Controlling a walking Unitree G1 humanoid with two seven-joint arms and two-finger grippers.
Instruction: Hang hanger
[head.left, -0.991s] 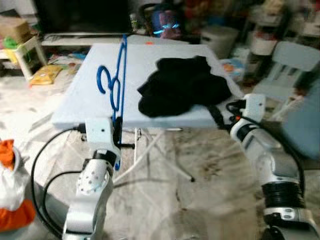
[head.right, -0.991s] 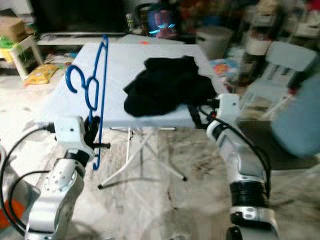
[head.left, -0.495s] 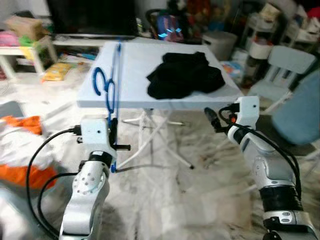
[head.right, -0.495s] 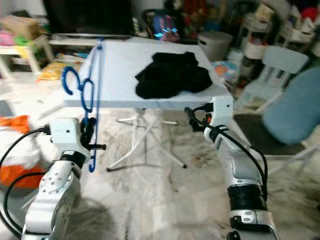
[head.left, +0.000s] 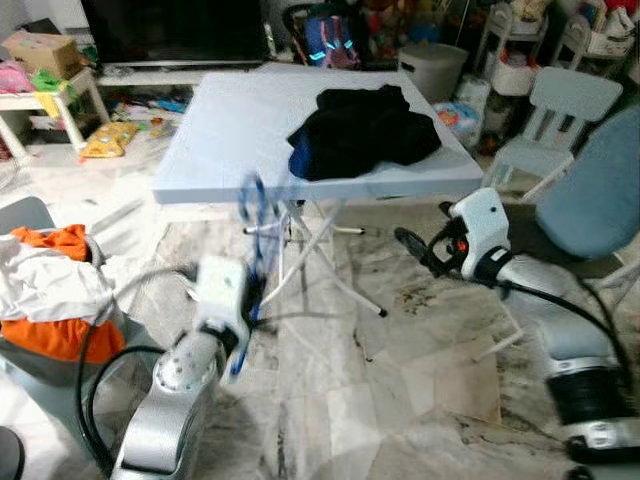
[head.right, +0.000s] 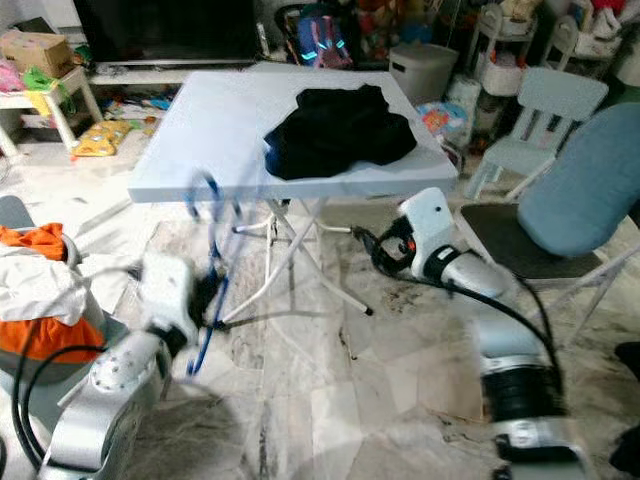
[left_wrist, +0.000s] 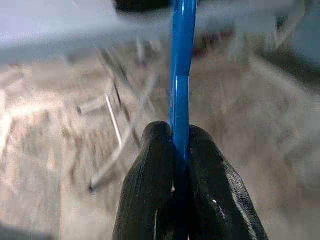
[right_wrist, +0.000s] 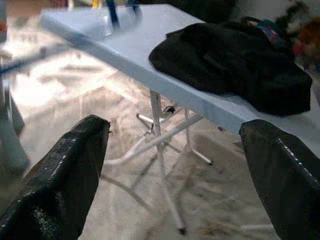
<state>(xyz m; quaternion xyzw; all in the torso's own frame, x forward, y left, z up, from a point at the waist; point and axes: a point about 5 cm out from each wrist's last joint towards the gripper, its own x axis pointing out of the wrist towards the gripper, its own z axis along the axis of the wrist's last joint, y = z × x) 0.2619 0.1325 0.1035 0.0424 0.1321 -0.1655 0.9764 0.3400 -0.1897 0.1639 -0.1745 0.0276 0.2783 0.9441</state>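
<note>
Hanger (left_wrist: 180, 75) sits in our left gripper (left_wrist: 181, 170), whose two fingers are pinched together on the blue bar; the bar runs straight out along the finger line, so the grip is end-on rather than across the middle. In the head views the hanger (head.left: 252, 262) is motion-blurred at about 9 o'clock of frame centre, standing roughly upright above the left gripper (head.left: 248, 305), just in front of the table (head.left: 215, 130) edge and apart from it. We judge the upright carry keeps the hook end high and free for a rail.

Our right gripper (right_wrist: 175, 165) holds nothing: its fingers stand wide apart, framing the table legs and the black garment (right_wrist: 235, 62). In the left eye view it (head.left: 418, 250) hangs at about 3 o'clock, below table height, near the table's corner; we judge it is still on the move.

The garment (head.left: 362, 130) lies heaped on the tabletop at 12 o'clock. An orange-and-white laundry pile (head.left: 50, 290) lies at 9 o'clock, a blue chair (head.left: 590, 185) at 3 o'clock.

We can make out no rail or hook yet, so we judge the task to be at its carry stage.
</note>
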